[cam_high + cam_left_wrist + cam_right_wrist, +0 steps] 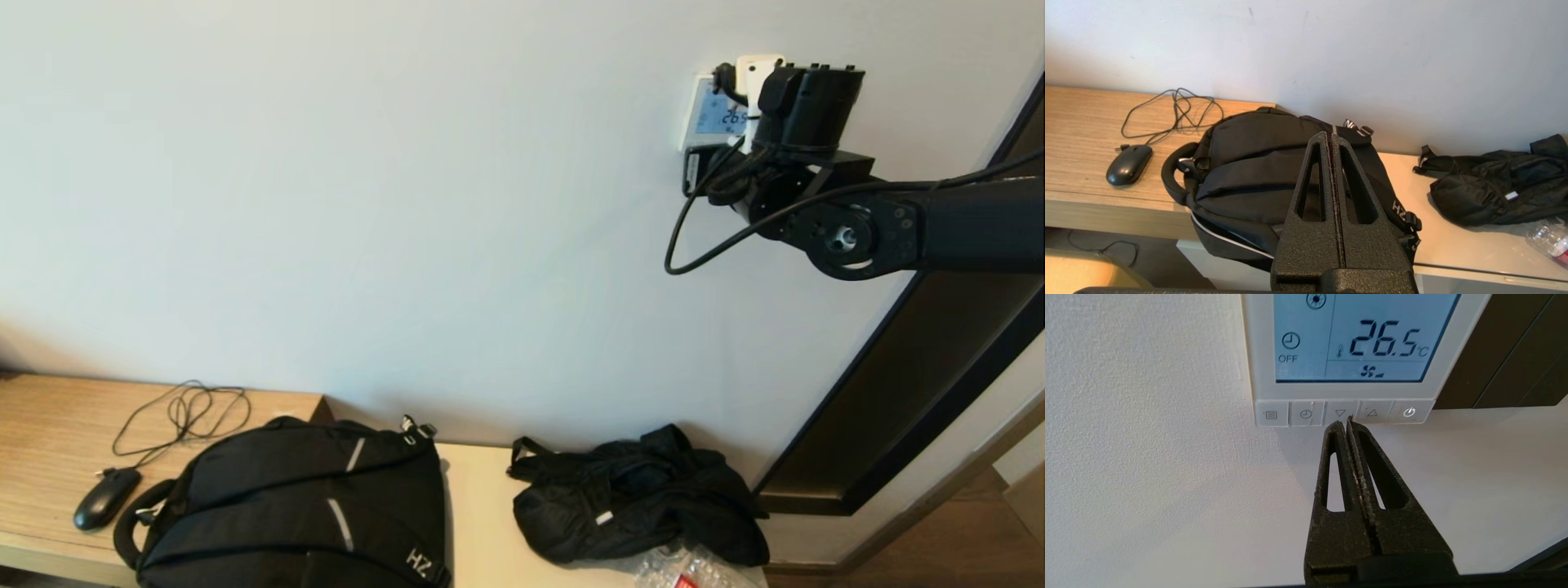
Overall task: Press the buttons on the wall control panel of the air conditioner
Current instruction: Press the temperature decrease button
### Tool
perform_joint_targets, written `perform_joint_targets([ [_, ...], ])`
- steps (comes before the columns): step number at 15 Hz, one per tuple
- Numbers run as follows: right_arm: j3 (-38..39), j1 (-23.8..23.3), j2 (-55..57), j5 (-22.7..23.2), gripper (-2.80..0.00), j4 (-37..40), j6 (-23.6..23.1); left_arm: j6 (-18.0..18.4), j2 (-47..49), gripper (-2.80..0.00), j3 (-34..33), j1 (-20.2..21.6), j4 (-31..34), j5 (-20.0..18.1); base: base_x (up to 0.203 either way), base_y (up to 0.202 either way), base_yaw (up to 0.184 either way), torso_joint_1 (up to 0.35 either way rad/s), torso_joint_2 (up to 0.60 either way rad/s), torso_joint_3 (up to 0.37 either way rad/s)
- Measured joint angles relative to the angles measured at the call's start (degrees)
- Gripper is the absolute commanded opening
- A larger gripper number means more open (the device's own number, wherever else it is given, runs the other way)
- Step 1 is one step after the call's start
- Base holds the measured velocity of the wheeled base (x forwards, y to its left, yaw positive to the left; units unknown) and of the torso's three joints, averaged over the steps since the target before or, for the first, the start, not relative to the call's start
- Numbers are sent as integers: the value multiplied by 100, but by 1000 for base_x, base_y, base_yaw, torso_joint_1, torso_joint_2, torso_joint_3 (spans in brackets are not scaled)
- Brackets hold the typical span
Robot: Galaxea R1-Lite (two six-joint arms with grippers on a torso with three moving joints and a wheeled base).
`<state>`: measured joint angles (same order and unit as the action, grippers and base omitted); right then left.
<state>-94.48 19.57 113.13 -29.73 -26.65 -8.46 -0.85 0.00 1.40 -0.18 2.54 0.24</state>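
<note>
Your right gripper [1346, 424], fingers pressed together, has its tips at the down-arrow button [1340, 413] under the control panel [1349, 390] screen. Your left gripper [1330, 136], also closed, hangs over the backpack [1249, 163].

Evenly, softly lit. Backlit pale-blue screen [1359, 339], digits sharp. Soft shadow on wall [1147, 457] below the panel [1345, 392] and around the right gripper [1346, 424]. Dim along the table's [49, 425] back left corner. Straight lines bowed near head-view edges.
</note>
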Motion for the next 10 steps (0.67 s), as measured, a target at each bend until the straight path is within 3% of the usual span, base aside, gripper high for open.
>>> perform_joint_targets([
  [10, -240, -6, 205, -2, -280, 17, 1, 0, 0, -280, 0, 0, -1, 0, 0, 0, 0, 0, 0, 0],
])
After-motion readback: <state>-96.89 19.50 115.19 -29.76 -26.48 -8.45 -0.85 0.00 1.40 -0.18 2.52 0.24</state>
